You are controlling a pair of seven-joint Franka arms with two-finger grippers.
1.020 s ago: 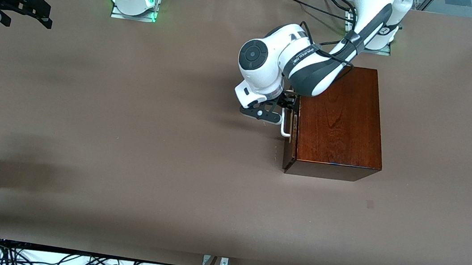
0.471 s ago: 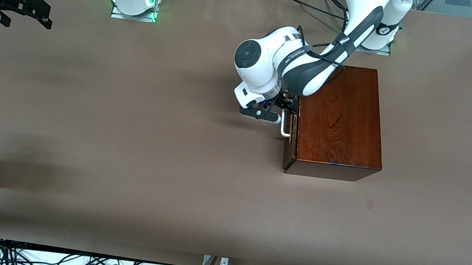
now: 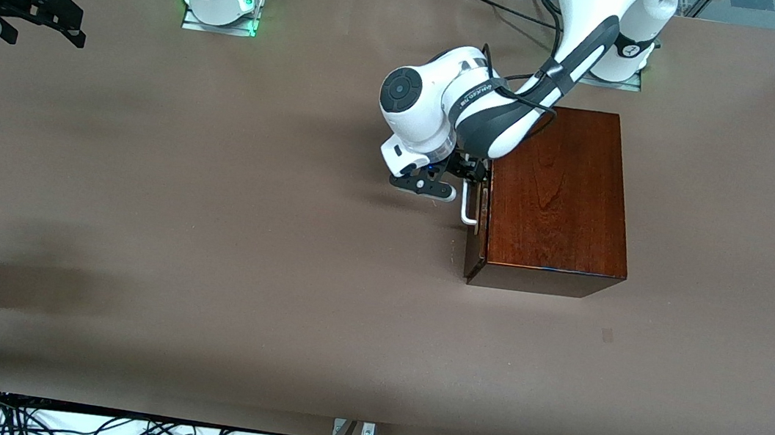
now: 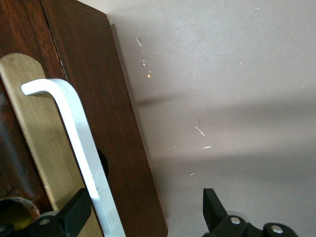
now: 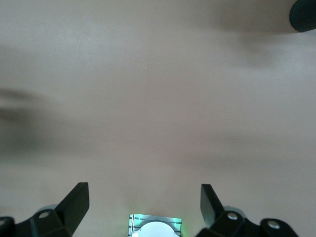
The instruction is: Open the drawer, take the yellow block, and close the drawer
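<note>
The drawer sits almost flush in the mahogany box toward the left arm's end of the table, its white handle between the left gripper's spread fingers, while the right gripper waits, splayed, above bare tabletop.

Box toward left arm's end of table, drawer facing right arm's end
</note>
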